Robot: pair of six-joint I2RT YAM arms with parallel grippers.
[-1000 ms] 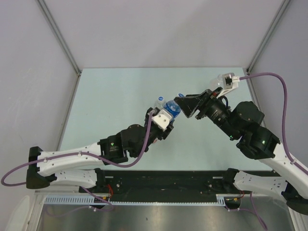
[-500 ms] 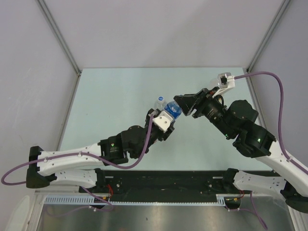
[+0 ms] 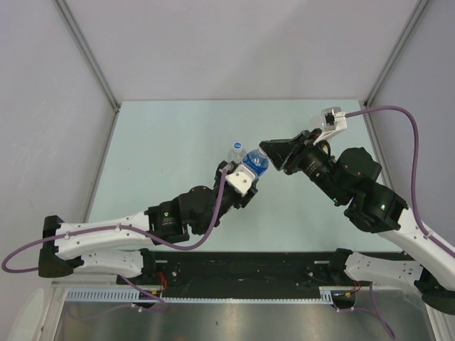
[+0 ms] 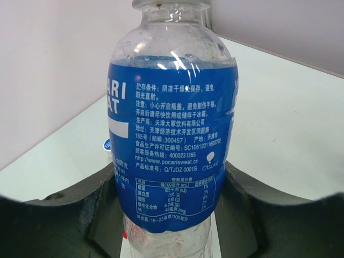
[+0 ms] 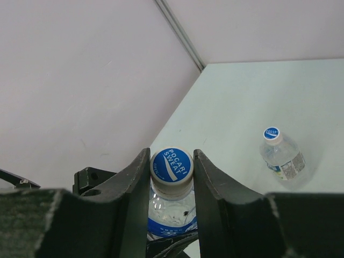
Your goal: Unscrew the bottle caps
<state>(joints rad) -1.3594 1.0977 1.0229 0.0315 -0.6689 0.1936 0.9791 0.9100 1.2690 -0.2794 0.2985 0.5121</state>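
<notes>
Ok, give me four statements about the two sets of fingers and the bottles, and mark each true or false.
1. The left fingers grip the blue-labelled bottle around its body. True.
2. The right fingers stand wide open, well clear of the blue cap. False: they press against it from both sides.
3. A second bottle stands upright on the table with its cap on. True.
4. The gripped bottle's cap is red. False: it is blue.
</notes>
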